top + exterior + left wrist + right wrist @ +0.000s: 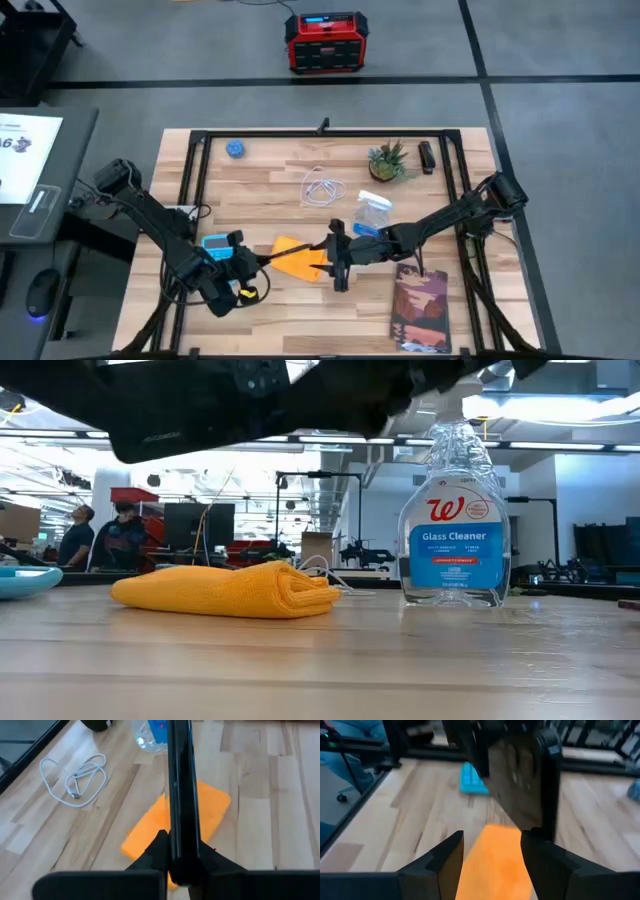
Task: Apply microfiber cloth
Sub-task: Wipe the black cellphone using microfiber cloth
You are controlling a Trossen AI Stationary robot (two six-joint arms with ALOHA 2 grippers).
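Observation:
The orange-yellow microfiber cloth (290, 247) lies folded flat on the wooden table; it also shows in the low view (230, 588). My left gripper (182, 857) is shut on a black smartphone (181, 780), which hangs edge-up over the cloth (210, 805). My right gripper (492, 852) stands open above the cloth (495, 855), close to the phone's far end (520, 785), with its fingers touching nothing. My left gripper pinches the smartphone's near end (183, 851) between its two fingers, one on each broad face. The fingers come level from the table's left and lie along the phone. The phone stands on its long edge, reaching toward the table's right, lifted clear above the cloth.
A blue calculator (215, 242) lies beside my left gripper. A glass cleaner spray bottle (372, 212) stands behind the cloth, a white cable (322, 187) lies farther back, a small plant (388, 162) stands at the far right, and a dark reddish book (422, 305) lies near the front right.

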